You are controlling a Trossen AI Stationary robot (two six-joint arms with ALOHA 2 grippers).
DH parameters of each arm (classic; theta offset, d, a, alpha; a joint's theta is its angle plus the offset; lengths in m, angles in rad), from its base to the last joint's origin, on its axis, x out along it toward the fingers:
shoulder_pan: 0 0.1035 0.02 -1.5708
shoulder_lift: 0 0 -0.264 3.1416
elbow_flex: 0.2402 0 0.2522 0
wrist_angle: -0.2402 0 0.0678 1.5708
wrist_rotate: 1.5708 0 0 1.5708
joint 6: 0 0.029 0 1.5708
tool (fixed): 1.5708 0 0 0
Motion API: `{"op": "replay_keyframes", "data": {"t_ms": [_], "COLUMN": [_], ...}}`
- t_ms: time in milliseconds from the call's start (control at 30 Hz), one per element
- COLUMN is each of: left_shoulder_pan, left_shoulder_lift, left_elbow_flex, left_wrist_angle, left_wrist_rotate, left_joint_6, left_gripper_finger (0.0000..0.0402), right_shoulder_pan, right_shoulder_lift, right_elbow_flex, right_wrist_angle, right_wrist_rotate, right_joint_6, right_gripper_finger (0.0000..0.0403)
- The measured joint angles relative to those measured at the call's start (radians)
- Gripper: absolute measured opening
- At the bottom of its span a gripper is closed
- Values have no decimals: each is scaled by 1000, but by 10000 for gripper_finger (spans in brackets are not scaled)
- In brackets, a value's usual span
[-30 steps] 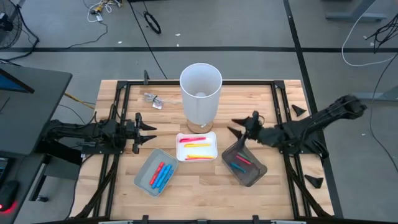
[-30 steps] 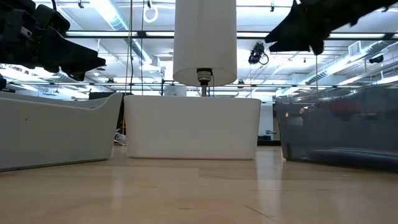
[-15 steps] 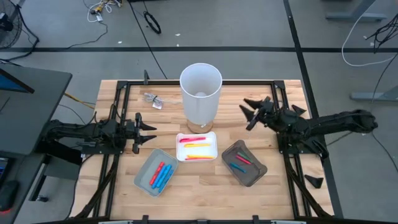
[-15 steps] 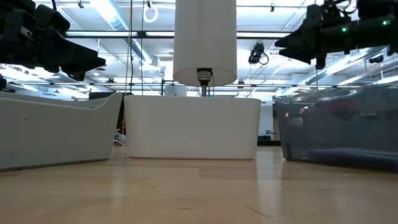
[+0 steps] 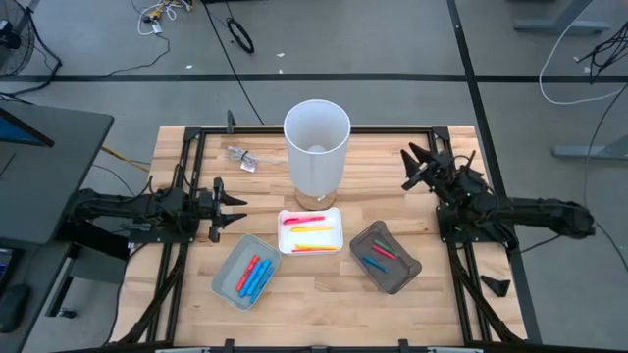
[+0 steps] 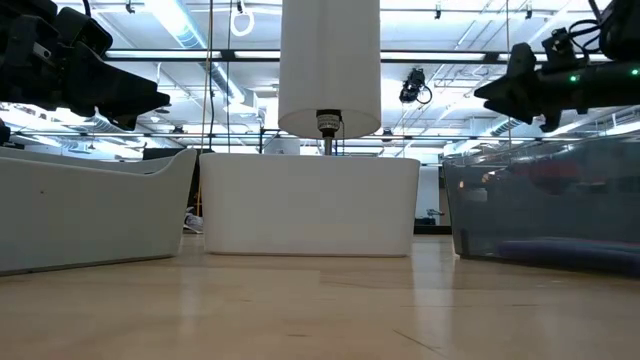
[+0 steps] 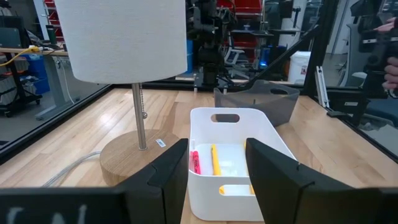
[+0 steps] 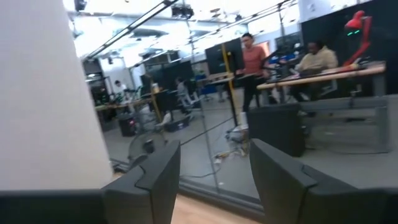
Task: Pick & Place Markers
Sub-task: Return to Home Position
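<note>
Wooden table (image 5: pixel 324 306) | markers (image 5: pixel 312 230) in three bins (image 5: pixel 340 232), clear of tools | left tool (image 5: pixel 237 211) spread | right tool (image 5: pixel 411 168) spread

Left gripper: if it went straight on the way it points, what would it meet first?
Probably the white bin, centred between the left gripper's open jaws; the lamp base sits just beside that line. Height is unclear, so it might pass over.

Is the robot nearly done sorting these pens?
Nearly done, it seems. The markers all lie in the grey tray, white tray and dark tray; none shows loose on the table. Nothing is in hand: the left gripper and right gripper hang open, empty. Probably only parking remains.
</note>
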Motion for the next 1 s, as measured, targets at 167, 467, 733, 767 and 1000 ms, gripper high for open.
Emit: {"op": "replay_keyframes", "data": {"t_ms": [167, 467, 733, 767, 1000], "left_shoulder_pan": [0, 0, 0, 0, 0], "left_shoulder_lift": [0, 0, 0, 0, 0], "left_elbow_flex": [0, 0, 0, 0, 0], "left_wrist_angle": [0, 0, 0, 0, 0], "left_wrist_rotate": [0, 0, 0, 0, 0], "left_joint_6": [0, 0, 0, 0, 0], "left_gripper_finger": [165, 165, 165, 165, 165], "right_shoulder_pan": [-43, -91, -115, -118, -134], "right_shoulder_lift": [-83, -238, -399, -412, -436], "right_elbow_flex": [1, 2, 2, 2, 3], "right_wrist_angle": [-88, -354, -551, -574, -590], "right_wrist_rotate": [-3, -43, -54, -63, -216], "right_joint_6": [-29, -32, -32, -29, -32], "right_gripper_finger": [194, 194, 194, 194, 194]}}
